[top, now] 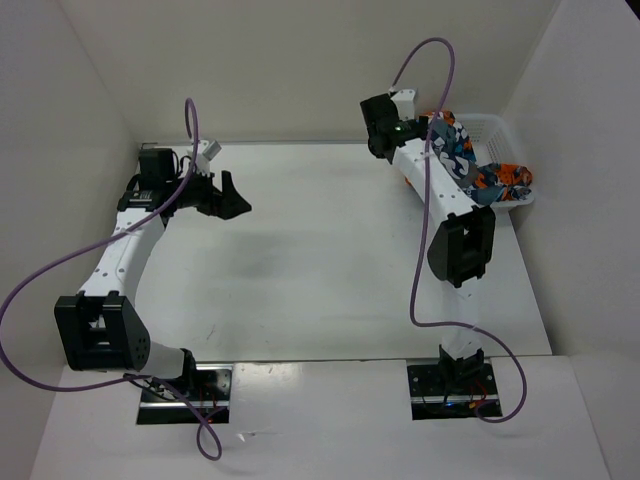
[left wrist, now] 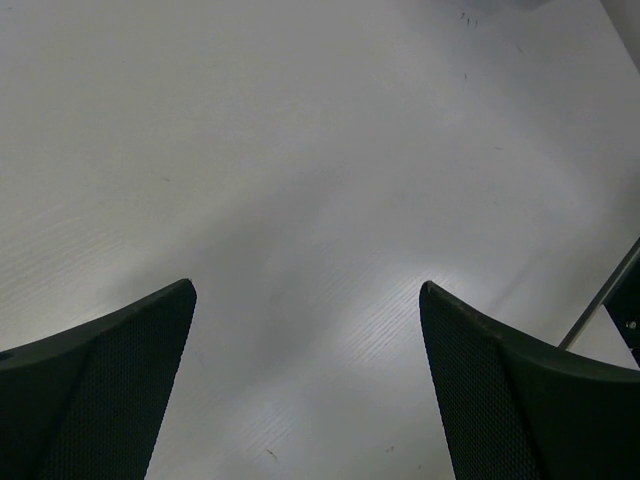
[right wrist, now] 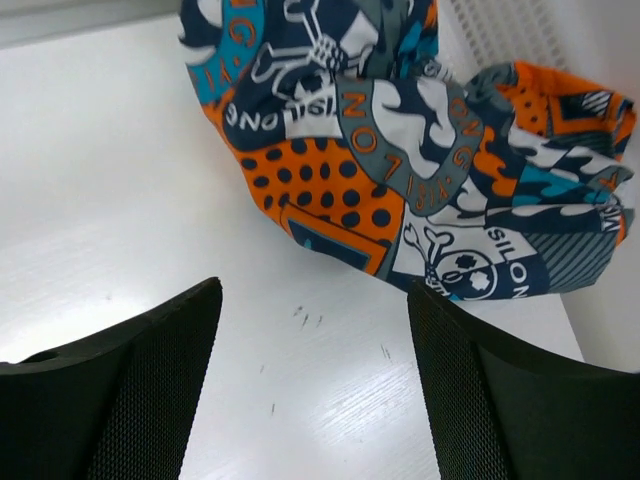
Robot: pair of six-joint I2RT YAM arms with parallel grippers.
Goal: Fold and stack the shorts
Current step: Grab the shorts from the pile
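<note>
The shorts [right wrist: 400, 170] spill from the basket [top: 490, 128] at the worktop's [top: 320, 260] far right corner, just ahead of the spread right fingers [right wrist: 120, 400], the nearer pair; the left fingers [left wrist: 100, 390], also spread, hover by the left edge.

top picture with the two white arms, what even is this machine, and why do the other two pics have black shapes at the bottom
It is a robot with two jointed arms bolted at the near edge of a white table. The top picture comes from a fixed camera above and behind the arms. The other two come from a small camera on each wrist, and the black shapes are that arm's own two fingers. The left gripper is open over the table and holds nothing. The right gripper is also open and empty, and faces the shorts, a crumpled heap of blue, orange and white printed fabric. They hang partly out of a white mesh basket at the far right corner.
</note>
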